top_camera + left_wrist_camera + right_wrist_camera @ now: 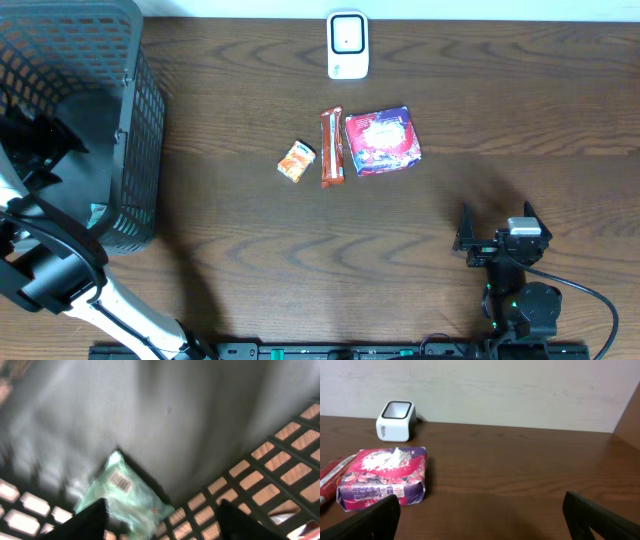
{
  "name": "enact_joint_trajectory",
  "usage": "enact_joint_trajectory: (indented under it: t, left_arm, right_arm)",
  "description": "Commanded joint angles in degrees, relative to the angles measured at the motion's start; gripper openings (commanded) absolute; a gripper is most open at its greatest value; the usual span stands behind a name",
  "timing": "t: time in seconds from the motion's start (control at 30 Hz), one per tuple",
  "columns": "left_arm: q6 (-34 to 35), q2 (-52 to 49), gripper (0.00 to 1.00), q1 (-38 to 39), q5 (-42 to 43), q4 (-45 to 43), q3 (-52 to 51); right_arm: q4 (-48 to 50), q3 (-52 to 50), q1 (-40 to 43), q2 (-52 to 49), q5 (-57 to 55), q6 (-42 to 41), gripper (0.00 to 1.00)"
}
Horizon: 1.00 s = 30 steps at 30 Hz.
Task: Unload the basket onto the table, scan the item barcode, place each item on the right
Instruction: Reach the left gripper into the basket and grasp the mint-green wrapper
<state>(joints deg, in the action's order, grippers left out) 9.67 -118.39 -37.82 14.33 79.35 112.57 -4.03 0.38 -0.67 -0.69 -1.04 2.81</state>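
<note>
In the left wrist view my left gripper (163,505) hangs inside the black mesh basket (280,455), open, its fingers wide apart. A pale green packet (127,495) with a white barcode label (120,480) lies on the basket floor by the left finger, touching neither pad that I can see. The white scanner (347,45) stands at the table's far edge. My right gripper (497,222) rests open near the front right with nothing between its fingers (380,520). From the overhead view the basket's inside is mostly dark.
A purple and pink packet (382,140), a red bar (332,148) and a small orange packet (296,160) lie in a row mid-table. The basket (140,150) fills the left side, with my left arm (50,260) reaching into it.
</note>
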Motion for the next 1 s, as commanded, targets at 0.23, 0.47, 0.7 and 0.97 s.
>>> enact_joint_trajectory:
  t: [0.23,0.47,0.7,0.97]
  left_arm:
    - [19.9,0.2,0.98,-0.1,-0.7,4.8,-7.1]
    - [36.1,0.2,0.98,-0.1,-0.7,-0.6,-16.9]
    - [37.5,0.1,0.98,-0.1,-1.3,-6.2,-19.1]
    - [37.6,-0.3,0.92,-0.1,-5.9,-10.2,-21.0]
  right_arm:
    - [-0.2,-0.1,0.5,0.3,0.1,0.7,0.99]
    - [-0.2,-0.1,0.5,0.3,0.1,0.7,0.99]
    - [-0.2,-0.1,0.5,0.3,0.1,0.7,0.99]
    - [-0.2,-0.1,0.5,0.3,0.1,0.7,0.99]
